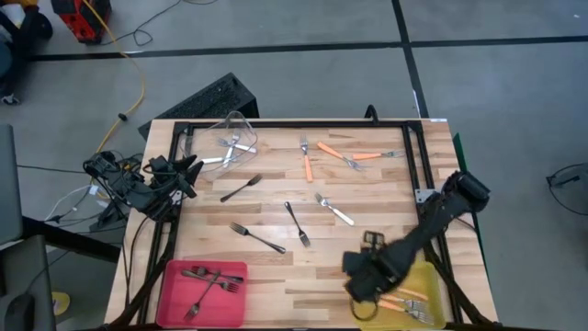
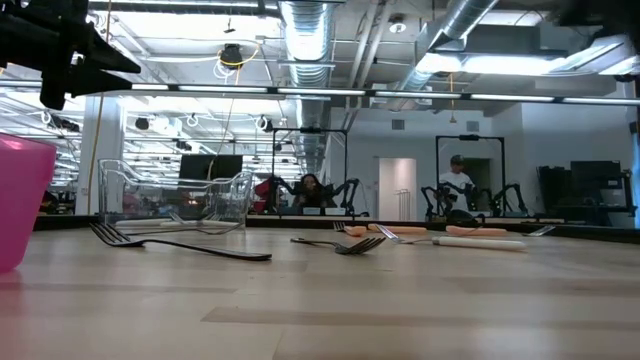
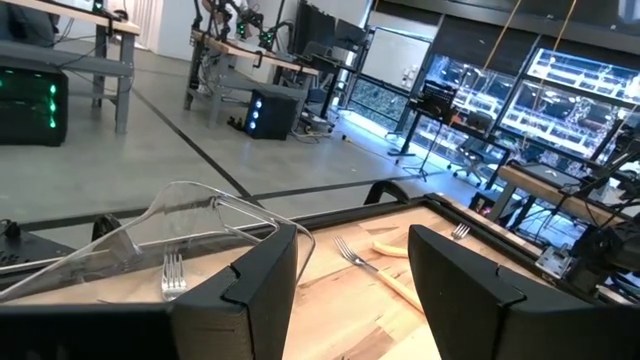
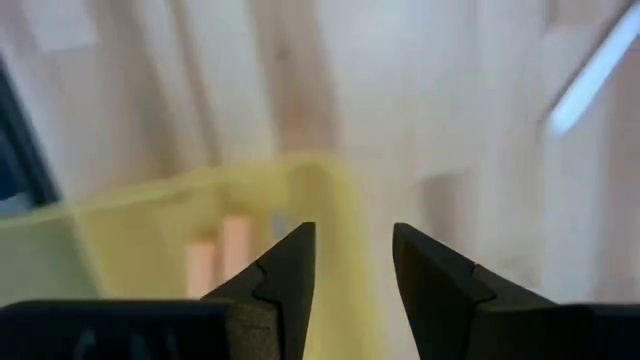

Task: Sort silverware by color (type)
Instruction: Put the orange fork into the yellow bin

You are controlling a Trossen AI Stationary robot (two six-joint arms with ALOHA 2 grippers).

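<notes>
Loose forks lie flat on the wooden table. Three orange-handled ones point(image 1: 308, 162) point(image 1: 334, 152) point(image 1: 378, 155) sit toward the far edge, a silver one point(image 1: 335, 211) lies mid-table, and three dark ones point(image 1: 241, 188) point(image 1: 296, 223) point(image 1: 257, 238) lie left of centre. More orange-handled forks point(image 1: 405, 307) lie in the yellow bin point(image 1: 428, 279). My right gripper point(image 1: 361, 287) point(image 4: 352, 232) hangs open and empty over that bin's left rim point(image 4: 330, 185). My left gripper point(image 1: 188, 175) point(image 3: 350, 290) waits open at the table's left edge, near the clear bin point(image 3: 190, 230).
A pink bin point(image 1: 175, 296) at the near left corner holds dark forks point(image 1: 209, 279). The clear bin point(image 1: 235, 136) near the far left corner holds silver forks. A black frame point(image 1: 294, 123) borders the table. Bare wood lies between the pink bin and the right gripper.
</notes>
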